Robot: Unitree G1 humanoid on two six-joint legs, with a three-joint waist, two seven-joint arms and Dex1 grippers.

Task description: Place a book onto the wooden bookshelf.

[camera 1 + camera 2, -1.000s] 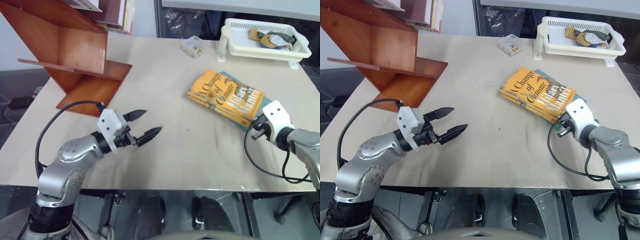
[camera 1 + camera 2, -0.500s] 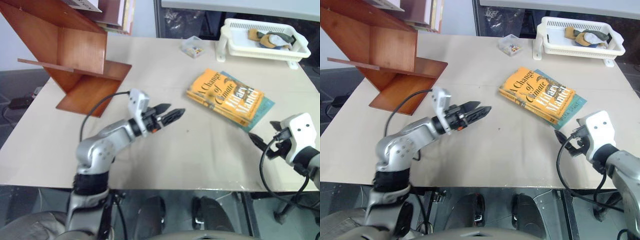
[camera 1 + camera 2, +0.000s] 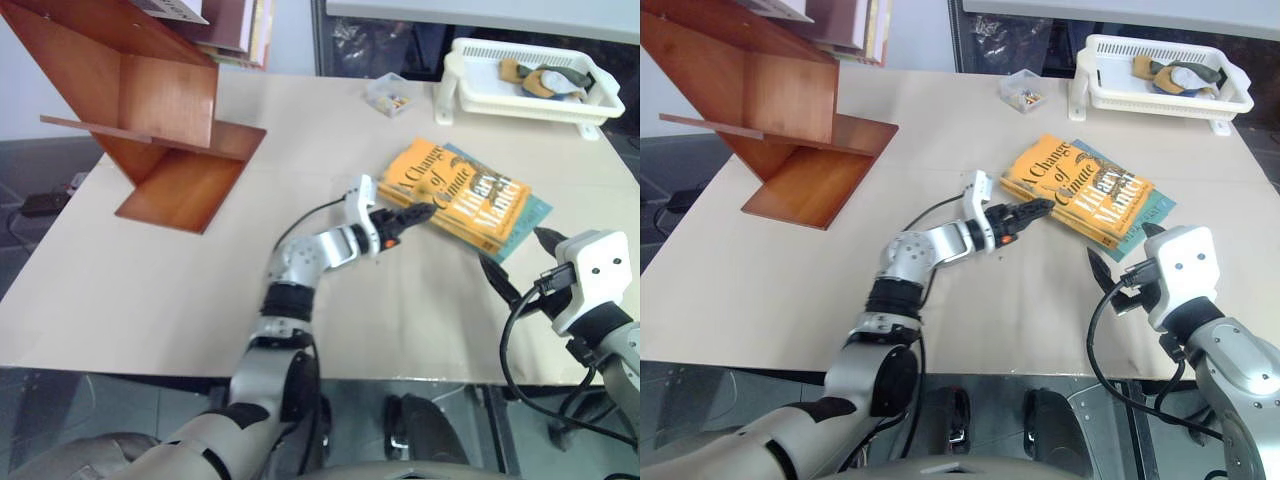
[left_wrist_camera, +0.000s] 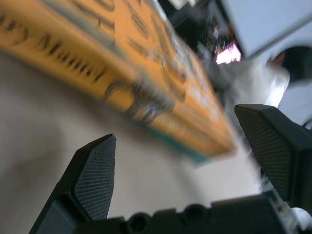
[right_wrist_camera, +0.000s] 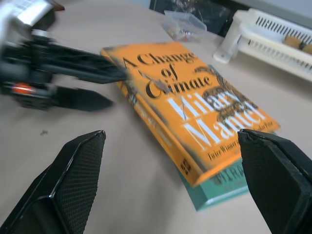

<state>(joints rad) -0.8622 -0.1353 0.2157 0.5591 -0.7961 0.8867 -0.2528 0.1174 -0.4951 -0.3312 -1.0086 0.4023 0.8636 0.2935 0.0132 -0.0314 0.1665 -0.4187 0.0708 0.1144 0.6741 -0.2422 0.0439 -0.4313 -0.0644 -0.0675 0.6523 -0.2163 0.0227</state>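
Left end effector (image 3: 408, 216), fingers spread, overlaps the book's (image 3: 460, 192) spine edge

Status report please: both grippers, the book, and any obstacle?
Left gripper open at the orange book's spine. Right gripper open, empty, near the book. Book flat on a teal book, off the wooden bookshelf. Nothing blocking.

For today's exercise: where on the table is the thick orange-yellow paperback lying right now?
In the head views the thick orange-yellow paperback lies flat, right of the table's middle, stacked on a thinner teal book, in front of the white plastic basket.
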